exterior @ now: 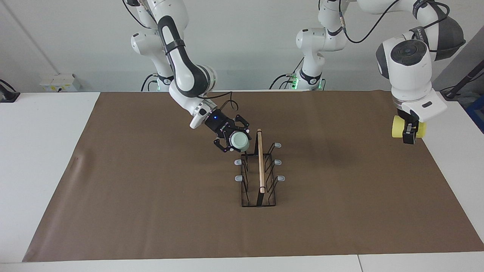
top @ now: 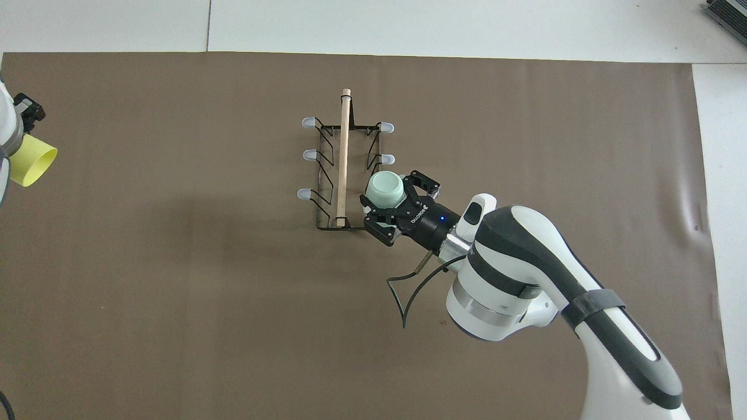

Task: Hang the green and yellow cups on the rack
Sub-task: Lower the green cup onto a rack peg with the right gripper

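Note:
The black wire rack [exterior: 260, 162] with a wooden rod along its top stands mid-table; it also shows in the overhead view [top: 344, 157]. My right gripper [exterior: 237, 140] is shut on the mint green cup [exterior: 239, 141], tilted, at the rack's corner nearest the robots on the right arm's side. There the cup [top: 385, 188] covers the prong, so I cannot tell whether it rests on it. My left gripper [exterior: 410, 133] is shut on the yellow cup [exterior: 397, 126], held in the air over the mat's edge at the left arm's end. The yellow cup also shows in the overhead view [top: 32, 166].
A brown mat [exterior: 151, 196] covers most of the white table [exterior: 38, 151]. Five grey-tipped prongs of the rack show bare, for example one on the left arm's side [exterior: 281, 178]. A cable loops from the right wrist [top: 408, 286].

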Action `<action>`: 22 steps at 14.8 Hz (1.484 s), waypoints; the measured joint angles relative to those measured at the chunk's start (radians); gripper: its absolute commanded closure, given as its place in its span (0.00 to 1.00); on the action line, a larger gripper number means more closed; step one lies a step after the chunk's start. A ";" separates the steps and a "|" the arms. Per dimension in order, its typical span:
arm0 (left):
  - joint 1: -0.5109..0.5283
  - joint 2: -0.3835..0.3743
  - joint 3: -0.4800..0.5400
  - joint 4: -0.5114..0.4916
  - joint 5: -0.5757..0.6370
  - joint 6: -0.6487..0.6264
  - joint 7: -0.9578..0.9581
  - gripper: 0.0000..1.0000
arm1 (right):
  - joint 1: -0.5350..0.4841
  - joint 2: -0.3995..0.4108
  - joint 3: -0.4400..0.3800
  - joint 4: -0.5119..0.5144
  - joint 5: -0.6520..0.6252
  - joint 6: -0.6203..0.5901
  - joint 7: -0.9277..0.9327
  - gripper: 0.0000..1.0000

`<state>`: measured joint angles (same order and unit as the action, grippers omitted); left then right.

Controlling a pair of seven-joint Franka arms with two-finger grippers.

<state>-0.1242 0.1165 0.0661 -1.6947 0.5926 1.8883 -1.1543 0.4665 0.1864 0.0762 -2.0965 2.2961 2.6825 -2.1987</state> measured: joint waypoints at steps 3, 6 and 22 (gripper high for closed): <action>-0.047 0.000 -0.002 -0.010 0.049 -0.006 -0.114 1.00 | 0.000 0.000 0.000 -0.013 0.012 -0.008 -0.021 1.00; -0.097 0.001 -0.003 -0.017 0.094 -0.043 -0.201 1.00 | 0.000 0.003 -0.001 -0.019 0.022 -0.030 -0.029 1.00; -0.199 0.014 -0.002 -0.015 0.155 -0.128 -0.504 1.00 | 0.013 0.044 -0.001 -0.018 0.132 -0.081 -0.111 0.00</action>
<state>-0.3235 0.1306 0.0643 -1.7092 0.7475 1.7599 -1.6582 0.4797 0.2308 0.0749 -2.1142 2.4283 2.6015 -2.3094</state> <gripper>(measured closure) 0.361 0.000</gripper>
